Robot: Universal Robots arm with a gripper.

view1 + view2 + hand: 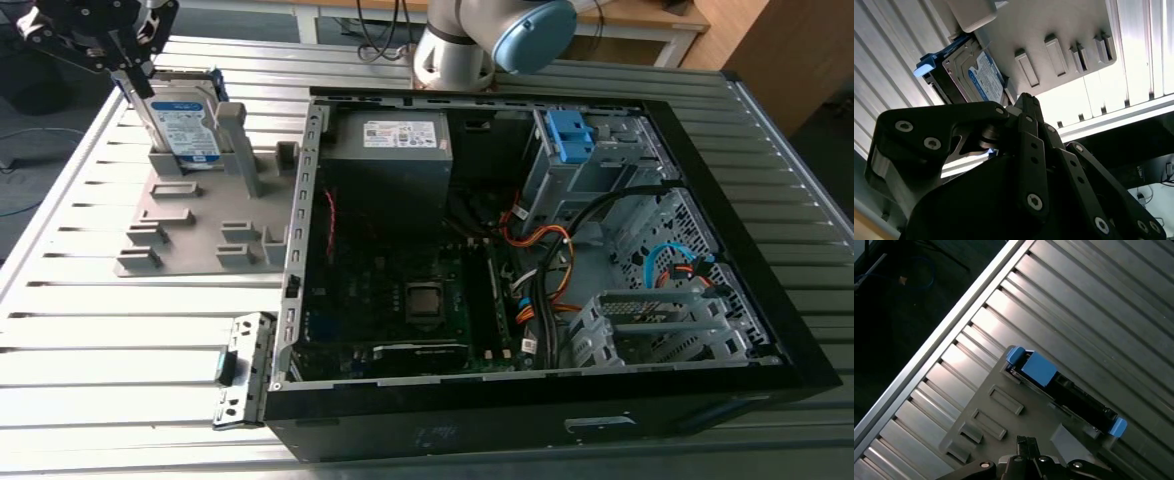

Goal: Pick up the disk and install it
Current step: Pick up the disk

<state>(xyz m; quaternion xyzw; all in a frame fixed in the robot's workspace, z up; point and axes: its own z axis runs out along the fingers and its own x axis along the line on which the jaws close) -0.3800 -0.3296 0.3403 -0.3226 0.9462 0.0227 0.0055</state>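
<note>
In the exterior view, the gripper [134, 85] is pointing down at the top edge of the disk [184, 125], which is standing upright in a grey holder [187, 230] on the slatted metal counter [107, 330]. In the second wrist view, the jaws are pressing together, empty, beside the disk's white-and-blue label [986, 80]. In the first wrist view, dark floor [899, 300] is showing past the counter's edge.

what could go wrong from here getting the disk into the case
1. In the first wrist view the gripper sits offset from the disk, so descending straight might hit the grey holder.
2. The disk stands upright in its slot; a tilted pull may jam it.
3. Loose cables cross the open case and could snag the disk.
</note>
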